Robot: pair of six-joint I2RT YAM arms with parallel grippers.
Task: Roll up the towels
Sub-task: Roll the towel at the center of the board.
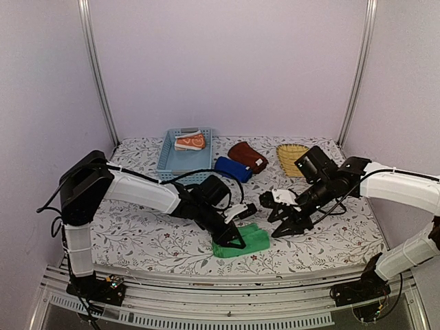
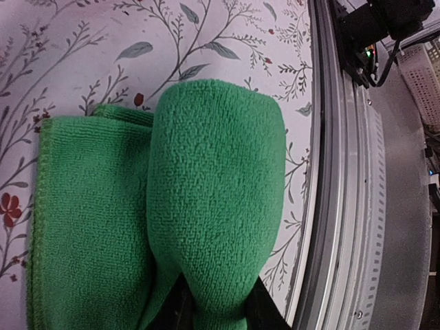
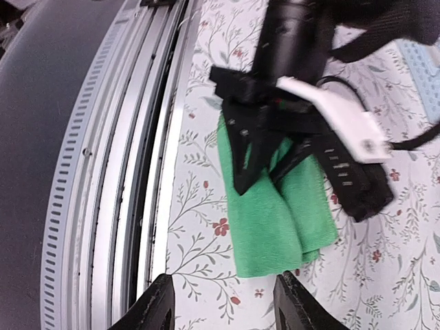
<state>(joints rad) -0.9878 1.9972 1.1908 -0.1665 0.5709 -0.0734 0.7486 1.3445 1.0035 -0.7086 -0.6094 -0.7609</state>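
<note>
Floral-print table (image 1: 137, 237), near edge: green towel (image 1: 256, 239) lies part-folded, looks soft, light and limp, one fold pinched in your left gripper (image 1: 236, 240), right gripper (image 1: 287, 227) spread and empty just beside; grip the hemmed edge, expect the loose cloth to slump.

My left arm reaches low toward the centre, the left tool (image 1: 238, 242) tipped steeply down, its fingers (image 2: 180, 311) pinched on the green towel (image 2: 206, 206). My right arm bends inward, the right tool (image 1: 289, 232) hovering just beside, jaws parted, holding nothing.
</note>
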